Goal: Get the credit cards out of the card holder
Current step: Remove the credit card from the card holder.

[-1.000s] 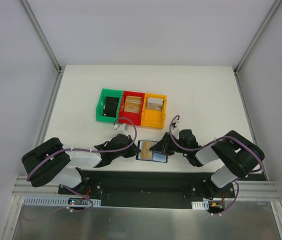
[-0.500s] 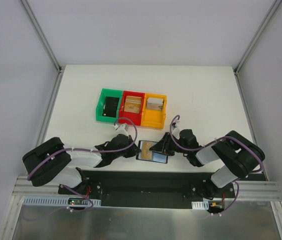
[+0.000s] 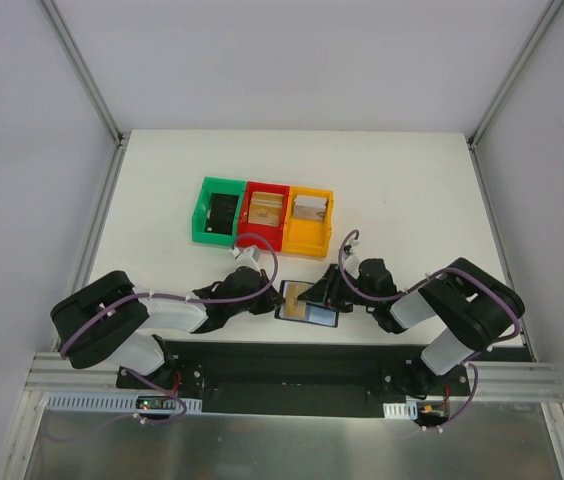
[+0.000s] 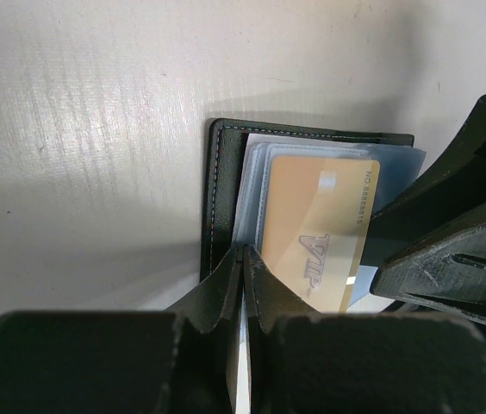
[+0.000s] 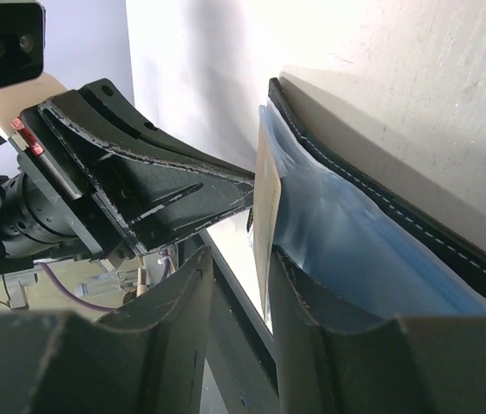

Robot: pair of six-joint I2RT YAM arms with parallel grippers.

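- The card holder (image 4: 215, 198) lies open and flat on the white table (image 3: 412, 190), at its near edge between the two arms.
- It is black and leather-like, with a line of light stitches along the rim; inside are blue-grey clear plastic sleeves, smooth and a little glossy.
- A card (image 4: 316, 224), thin, tan-gold and with rounded corners, sticks partly out of a sleeve; it carries the letters "VIP" and a small number line.
- The left gripper (image 4: 245, 269) has its dark fingers pressed almost together at the holder's left edge; I cannot tell whether they pinch something thin.
- The right gripper (image 5: 241, 274) has its fingers a little apart, with the card's edge standing between them.
- Just behind the holder stand three plastic bins in a row, touching: green (image 3: 212, 237), red (image 3: 260, 241), orange (image 3: 305, 246).
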